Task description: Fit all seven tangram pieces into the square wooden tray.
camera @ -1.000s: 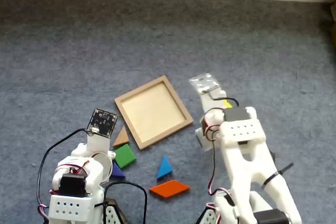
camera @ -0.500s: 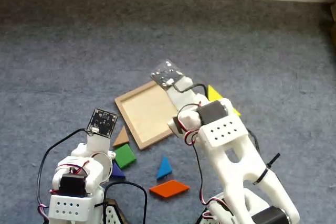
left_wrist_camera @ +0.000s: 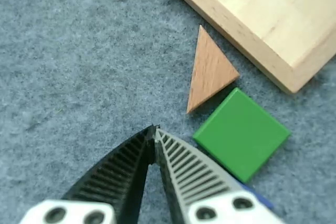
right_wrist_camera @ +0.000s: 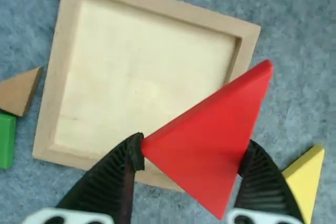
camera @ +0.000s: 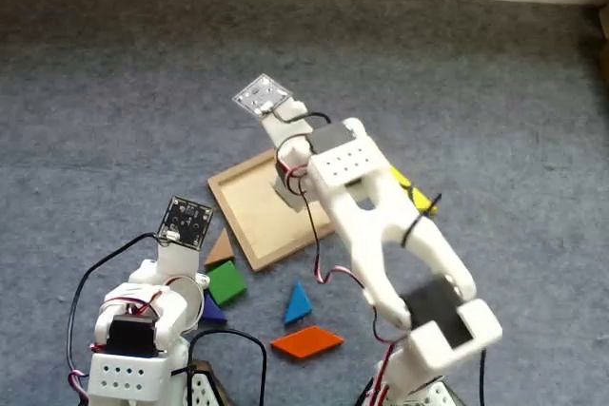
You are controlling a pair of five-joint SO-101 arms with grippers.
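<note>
**Right arm swung in over the tray with the red triangle**

Over the last second I brought the right arm from the tray's right side across to above it. In the high view its wrist now sits over the tray's (camera: pixel 249 252) far corner. This has uncovered the yellow triangle (camera: pixel 416 195), which lies on the surface (camera: pixel 476 92) just right of the tray.

The right gripper (right_wrist_camera: pixel 191 150) has its fingers clamped on the red triangle (right_wrist_camera: pixel 210 135), one finger on each side. The piece hangs over the tray's near rim and corner. I cannot tell how high it is above the wood.

The tray floor is bare, so none of the seven pieces is placed.

The left arm has not moved. The left gripper (left_wrist_camera: pixel 154 132) has its fingers closed on nothing, with the tips near the wooden triangle (left_wrist_camera: pixel 210 69) and the green square (left_wrist_camera: pixel 241 132), both just outside the tray's edge.

The blue triangle (camera: pixel 298 303), the orange parallelogram (camera: pixel 306 340) and a dark blue piece (camera: pixel 211 311) lie nearer the arm bases.

My judgement is that the transport of the first piece is nearly done. Next I need to line the red triangle's long edge up with a tray wall and lower it. The risk is that a corner lands on the rim
</note>
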